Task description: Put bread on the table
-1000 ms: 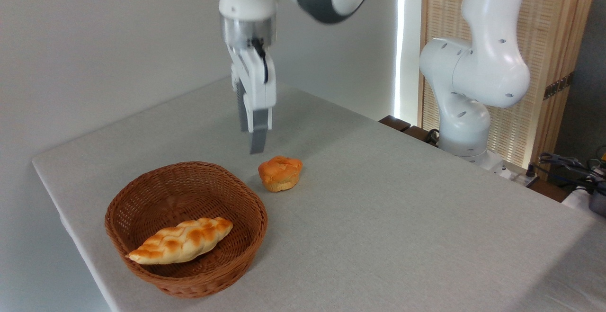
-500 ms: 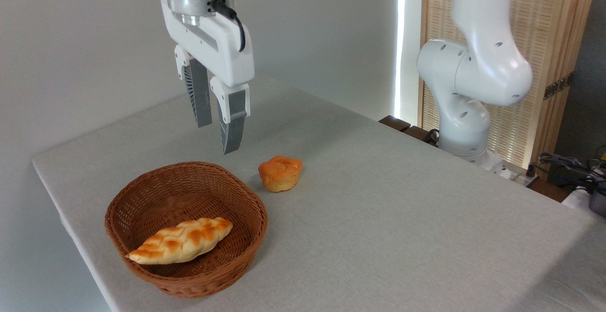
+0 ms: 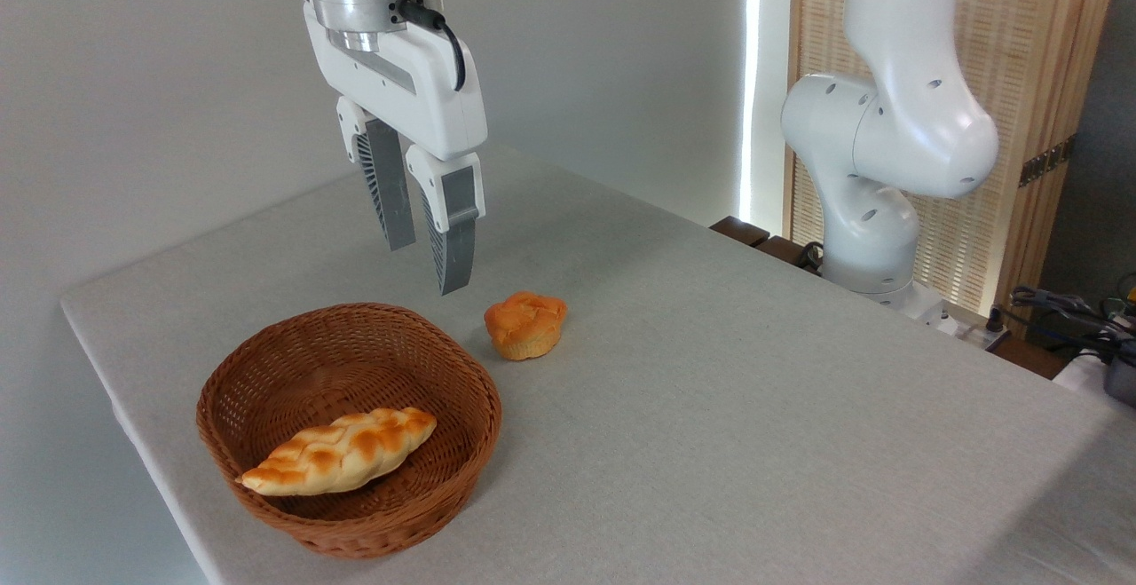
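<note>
The little muffin-like bun [image 3: 525, 325] sits on the grey cloth worktop [image 3: 754, 407], just beside the wicker basket [image 3: 266, 496] and outside its rim, so to my eye the job looks done. Above and a little to the left hangs the tool [image 3: 428, 261], fingers fully spread and holding nothing, clear of both bun and basket. The braided loaf [image 3: 340, 450] lies inside the basket, resting on its floor; I'd guess it is meant to remain there.
</note>
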